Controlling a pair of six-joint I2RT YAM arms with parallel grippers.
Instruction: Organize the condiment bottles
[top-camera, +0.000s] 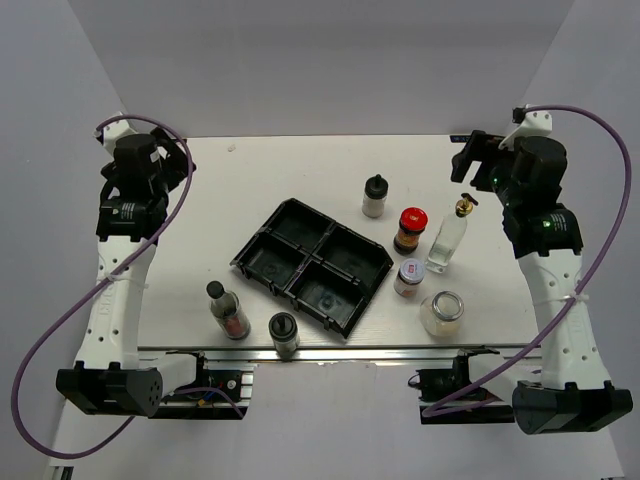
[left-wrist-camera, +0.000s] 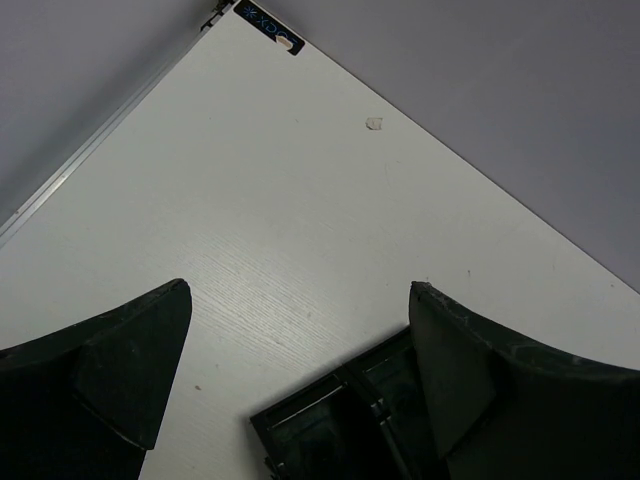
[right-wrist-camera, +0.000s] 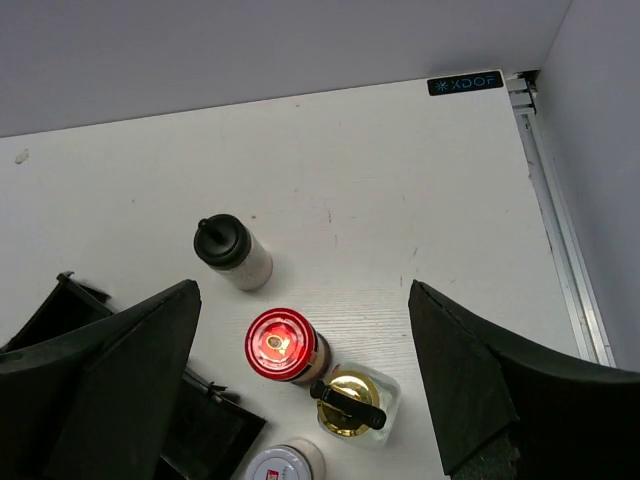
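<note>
We found both hands spread wide, holding nothing. Our left hand (left-wrist-camera: 298, 290) hung over bare worktop (left-wrist-camera: 300, 200) beside the tray's far-left corner. In the right wrist view, the red-lidded jar (right-wrist-camera: 283, 345) showed between the fingers of our right hand (right-wrist-camera: 302, 288). All seven bottles stood on the worktop outside the tray (top-camera: 312, 264). On its right were the shaker (top-camera: 375, 196), red-lidded jar, gold-spouted bottle (top-camera: 447, 238), silver-lidded jar (top-camera: 409, 277) and wide jar (top-camera: 441, 312). Two black-capped bottles (top-camera: 228, 310) (top-camera: 284, 334) stood at its near-left side.
</note>
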